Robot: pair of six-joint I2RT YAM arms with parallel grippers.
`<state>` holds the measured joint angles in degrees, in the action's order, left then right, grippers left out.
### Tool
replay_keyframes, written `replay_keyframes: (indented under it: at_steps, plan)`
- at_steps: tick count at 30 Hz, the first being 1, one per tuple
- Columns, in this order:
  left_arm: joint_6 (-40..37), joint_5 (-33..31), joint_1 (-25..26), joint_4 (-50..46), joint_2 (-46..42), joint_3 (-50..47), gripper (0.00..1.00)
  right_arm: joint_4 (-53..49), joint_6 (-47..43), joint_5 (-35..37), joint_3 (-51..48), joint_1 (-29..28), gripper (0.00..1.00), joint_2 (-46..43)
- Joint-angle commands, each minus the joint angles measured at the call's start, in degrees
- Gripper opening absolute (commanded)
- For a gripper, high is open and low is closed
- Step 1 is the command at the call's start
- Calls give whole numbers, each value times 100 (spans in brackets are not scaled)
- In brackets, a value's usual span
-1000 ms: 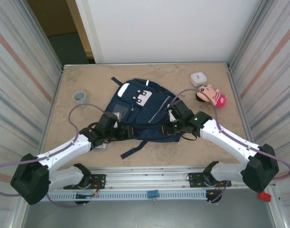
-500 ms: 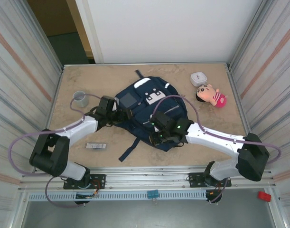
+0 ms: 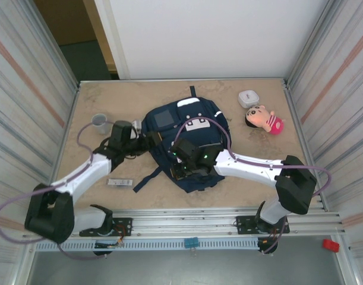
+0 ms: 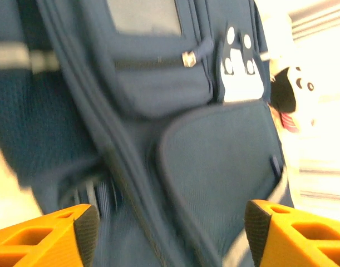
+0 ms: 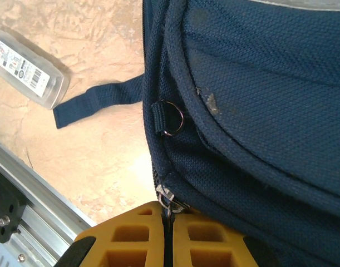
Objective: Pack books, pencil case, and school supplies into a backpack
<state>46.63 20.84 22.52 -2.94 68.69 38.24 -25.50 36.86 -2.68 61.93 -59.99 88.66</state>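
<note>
The navy backpack (image 3: 190, 127) lies flat in the middle of the table. My right gripper (image 3: 184, 169) is at its near edge, shut (image 5: 168, 214) on a small metal zipper pull (image 5: 168, 199) at the bag's seam (image 5: 253, 94). At the bag's left side my left gripper (image 3: 142, 142) is open (image 4: 167, 233). Blue fabric (image 4: 214, 161) lies between and beyond its wide-apart orange fingers (image 4: 47, 236). A small clear plastic box with a white label lies on the table left of the bag (image 5: 28, 69). The books and the pencil case are out of view.
A grey cup (image 3: 100, 121) stands at the left beside my left arm. A small white case (image 3: 248, 98) and a pink-clothed doll (image 3: 265, 119) lie at the back right. A loose dark strap (image 3: 147, 178) trails off the bag. The metal rail (image 3: 193, 214) runs along the near edge.
The backpack has turned and shifted toward the middle. My right gripper moved left along its near edge. My left arm swung out and back, uncovering the clear plastic box.
</note>
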Motion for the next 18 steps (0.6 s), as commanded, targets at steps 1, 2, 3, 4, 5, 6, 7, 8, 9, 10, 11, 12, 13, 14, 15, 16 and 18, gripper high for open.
replay_keyframes:
  at_steps: [1,2,3,4,5,6,7,8,9,10,11,12,13,14,15,16,18]
  plan:
    - [863,179,285,-58,-588,-492,69,264,-99,-76,148,31,0,-49]
    - [1037,142,399,20,-691,-613,68,277,-100,-95,126,31,0,-49]
    - [1164,102,507,118,-740,-691,67,283,-100,-108,118,31,0,-38]
    - [1273,65,600,229,-760,-752,65,321,-100,-128,102,24,0,-43]
    - [1361,38,671,318,-752,-790,62,354,-100,-145,91,24,0,-47]
    - [1461,35,721,417,-727,-827,59,375,-100,-170,89,14,0,-48]
    - [1587,43,777,561,-687,-867,56,389,-100,-183,99,5,0,-35]
    - [1717,56,835,726,-657,-920,54,407,-100,-185,111,-4,0,-28]
    - [1817,68,873,875,-611,-976,52,406,-108,-192,130,-13,0,-24]
    - [1941,65,929,1030,-572,-1029,50,410,-118,-204,143,-20,0,-7]
    - [2021,40,990,1151,-537,-1074,49,411,-118,-208,152,-19,0,2]
    - [2072,3,1036,1212,-502,-1103,48,423,-122,-222,153,-21,0,10]
    - [2129,-34,1093,1290,-459,-1131,47,446,-126,-234,153,-22,0,8]
    - [2219,-38,1113,1408,-400,-1184,47,452,-119,-248,159,-21,0,11]
    - [2312,-32,1138,1550,-357,-1246,46,454,-118,-251,161,-22,0,8]
    - [2427,-34,1151,1713,-293,-1319,45,459,-118,-276,161,-20,0,0]
    - [2625,-45,1167,2032,-179,-1438,42,490,-118,-305,161,-17,0,-7]
